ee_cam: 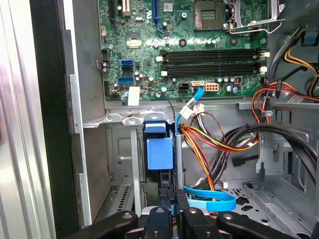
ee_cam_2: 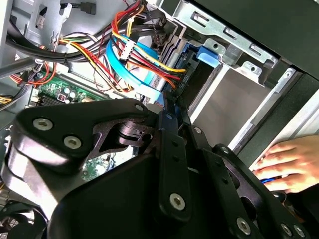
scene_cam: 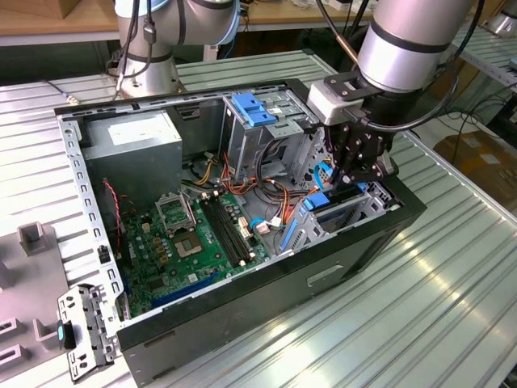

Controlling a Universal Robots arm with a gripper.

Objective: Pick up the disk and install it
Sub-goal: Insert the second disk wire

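Here, exterior view first: the arm (scene_cam: pixel 404 36) comes down steeply from the upper corner on the exterior view's right, wrist pointing into the open computer case (scene_cam: pixel 266 283). The gripper (scene_cam: pixel 358 179) hangs low over the drive bay at the case's end on the exterior view's right. Just below it I see the disk (scene_cam: pixel 339 202), its light blue rails showing, lying tilted in the metal bay near the black case wall. I cannot tell from here whether the fingers actually touch it. The case lies on its side on a ribbed metal table (scene_cam: pixel 420 315). Inside it are the green motherboard (scene_cam: pixel 194 242), the grey power supply (scene_cam: pixel 133 149) and a blue bracket (scene_cam: pixel 252 109) atop the tall cage. A second arm base (scene_cam: pixel 149 48) stands behind, with wooden benches beyond.

Second wrist view: the black gripper linkage (ee_cam_2: pixel 149 169) fills the foreground; the two finger bars run close together, nearly parallel, toward the blue rail and silver plate of the bay. A bundle of coloured cables (ee_cam_2: pixel 144 55) crosses above. A person's hand (ee_cam_2: pixel 289 164) rests at the case's outer edge.

First wrist view: fingertips (ee_cam: pixel 162 216) sit narrowly apart over the bay, beside a blue carrier tab (ee_cam: pixel 159 152); what they hold, if anything, I cannot tell.
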